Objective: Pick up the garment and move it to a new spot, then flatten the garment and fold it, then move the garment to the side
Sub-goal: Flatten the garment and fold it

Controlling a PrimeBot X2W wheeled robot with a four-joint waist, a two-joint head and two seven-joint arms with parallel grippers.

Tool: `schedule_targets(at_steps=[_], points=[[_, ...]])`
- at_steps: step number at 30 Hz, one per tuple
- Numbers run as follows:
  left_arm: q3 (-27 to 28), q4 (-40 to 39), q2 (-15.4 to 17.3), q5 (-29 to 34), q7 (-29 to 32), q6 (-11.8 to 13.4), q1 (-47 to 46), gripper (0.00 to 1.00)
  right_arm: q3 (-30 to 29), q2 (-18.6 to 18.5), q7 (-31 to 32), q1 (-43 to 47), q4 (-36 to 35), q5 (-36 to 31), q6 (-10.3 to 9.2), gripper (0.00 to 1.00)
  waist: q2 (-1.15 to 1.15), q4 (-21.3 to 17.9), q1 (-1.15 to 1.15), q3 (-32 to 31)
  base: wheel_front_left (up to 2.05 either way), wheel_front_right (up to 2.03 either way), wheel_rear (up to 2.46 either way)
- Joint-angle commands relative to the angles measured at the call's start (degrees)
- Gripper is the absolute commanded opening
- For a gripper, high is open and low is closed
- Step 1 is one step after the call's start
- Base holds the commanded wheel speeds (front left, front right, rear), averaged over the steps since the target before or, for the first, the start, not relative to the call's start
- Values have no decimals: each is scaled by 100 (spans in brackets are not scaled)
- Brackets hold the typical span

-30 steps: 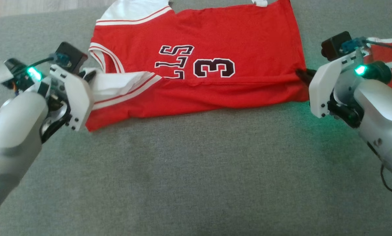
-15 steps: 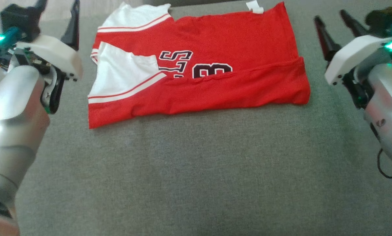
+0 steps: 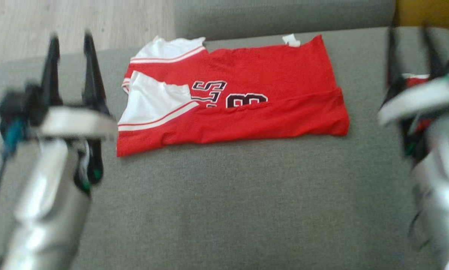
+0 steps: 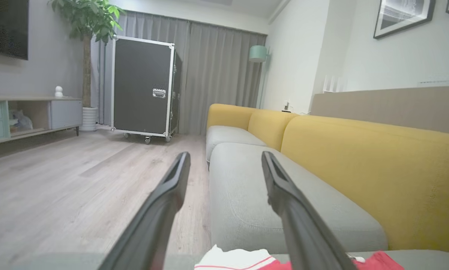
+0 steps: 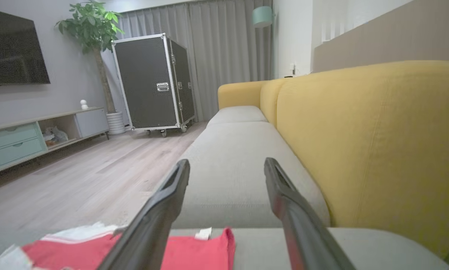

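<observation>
Dark fingers (image 3: pixel 92 75) level, end effectors (image 3: pixel 70 36) (image 3: pixel 409 32) spread, seemingly aloft

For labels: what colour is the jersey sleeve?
Sleeve is white with a red-striped hem; clearest in head view.

— Sort of place?
— Home living room: long sofa with grey seat cushions and yellow backrests (image 4: pixel 359 168), pale wood-plank floor (image 4: pixel 59 187).
— And?
— Dark wall-mounted television (image 5: pixel 14 48), leafy potted tree (image 5: pixel 93 26), low cabinet with mint drawers (image 5: pixel 18 140), grey floor-length curtains (image 5: pixel 216 56).
</observation>
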Motion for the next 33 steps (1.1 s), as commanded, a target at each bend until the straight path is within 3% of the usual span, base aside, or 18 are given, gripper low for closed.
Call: schedule_targets(at_steps=[1, 7, 12, 16, 20, 25, 33], points=[[433, -332, 85, 117, -28, 39, 62, 100, -77, 263, -36, 220, -431, -276, 19, 100, 0, -60, 1, -126, 0, 0, 0], [1308, -997, -597, 773, -28, -163, 1531, 100, -1001, 1176, -36, 1679, -1606, -1233, 19, 100, 0, -121, 1, -330, 0, 0, 0], [1833, -1038, -1043, 1181, -29, -487, 2373, 100, -991, 1329, -36, 2447, -1932, -1458, 19, 100, 0, -188, 1, -482, 0, 0, 0], [2128, -994, -1280, 1403, -29, -688, 2676, 100, -849, 1338, -37, 2775, -2042, -1223, 19, 100, 0, -211, 1, -517, 0, 0, 0], [2227, -708, -1384, 1535, -29, -880, 2664, 100, -751, 1339, -37, 2881, -2113, -1174, 19, 100, 0, -227, 1, -510, 0, 0, 0], [2297, -384, -1414, 1708, -29, -906, 2425, 100, -743, 1340, -37, 2802, -2201, -1084, 19, 100, 0, -270, 1, -389, 0, 0, 0], [2172, 1155, -1286, 1832, 449, -840, 1510, 100, -596, 1340, -37, 2558, -2300, -1146, 19, 100, 0, -370, 1, 116, 0, 0, 0]])
